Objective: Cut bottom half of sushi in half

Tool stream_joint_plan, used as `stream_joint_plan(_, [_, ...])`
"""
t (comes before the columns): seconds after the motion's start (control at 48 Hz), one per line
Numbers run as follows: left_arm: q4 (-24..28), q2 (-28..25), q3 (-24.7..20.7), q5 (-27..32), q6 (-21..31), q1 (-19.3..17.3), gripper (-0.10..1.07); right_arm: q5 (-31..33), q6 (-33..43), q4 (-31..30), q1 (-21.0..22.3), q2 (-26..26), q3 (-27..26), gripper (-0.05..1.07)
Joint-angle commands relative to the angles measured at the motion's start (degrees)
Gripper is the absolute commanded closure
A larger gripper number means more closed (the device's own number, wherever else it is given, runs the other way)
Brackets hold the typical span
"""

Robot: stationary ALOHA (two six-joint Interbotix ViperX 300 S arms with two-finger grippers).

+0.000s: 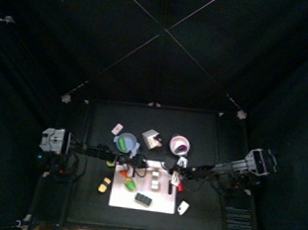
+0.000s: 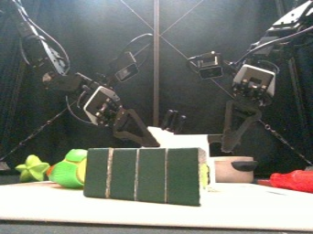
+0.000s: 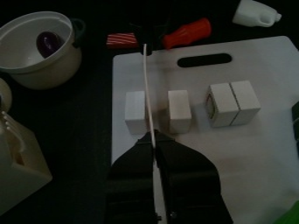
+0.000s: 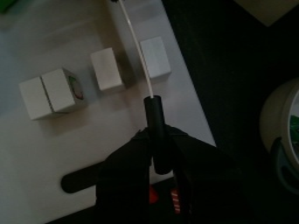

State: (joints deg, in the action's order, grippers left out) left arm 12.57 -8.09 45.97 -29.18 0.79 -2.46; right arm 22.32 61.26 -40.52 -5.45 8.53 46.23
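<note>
A white cutting board (image 3: 263, 79) carries several white sushi pieces. Two stand apart (image 3: 135, 108) (image 3: 177, 108) and a pair stands together (image 3: 233, 103). My left gripper (image 3: 152, 140) is shut on a knife (image 3: 145, 87). Its thin blade is seen edge-on over the gap between the two separate pieces. In the right wrist view my right gripper (image 4: 153, 131) is shut on a black-handled tool (image 4: 151, 112). Its thin white blade (image 4: 131, 48) runs between two pieces (image 4: 107, 68) (image 4: 153, 57). Both grippers hang over the board (image 1: 148, 194) in the top view.
A white pot (image 3: 41, 48) with a purple item inside stands off the board's far corner. A red item (image 3: 187, 33) and a striped item (image 3: 122, 38) lie beyond the board's handle slot. A dark green striped block (image 2: 145, 174) stands at the table's front.
</note>
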Motion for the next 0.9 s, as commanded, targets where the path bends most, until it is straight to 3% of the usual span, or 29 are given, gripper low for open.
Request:
stream_joint_plan(0.0, [0.4, 2.5, -1.2, -0.7, 0.2, 0.9, 0.69, -0.4, 0.0, -1.1, 0.4, 2.9, -2.5, 0.65])
stream_joint_plan(0.167, [0.5, 5.3, -0.4, -0.7, 0.2, 1.5, 0.69, -0.4, 0.2, -0.8, -1.7, 6.2, -2.5, 0.65])
stream_joint_plan(0.333, [0.7, 6.2, 0.2, -1.1, 0.2, 5.8, 0.69, -2.1, 0.6, -0.7, -6.2, 6.8, -1.8, 0.65])
stream_joint_plan(0.562, [0.9, 4.5, 0.4, -1.0, 0.3, 10.8, 0.69, -3.3, 0.8, 1.2, -10.7, 4.7, -2.3, 0.65])
stream_joint_plan(0.875, [-0.2, 1.8, 0.1, -1.0, 0.4, 11.8, 0.69, -3.3, 0.7, 2.1, -11.2, 1.1, -2.5, 0.65])
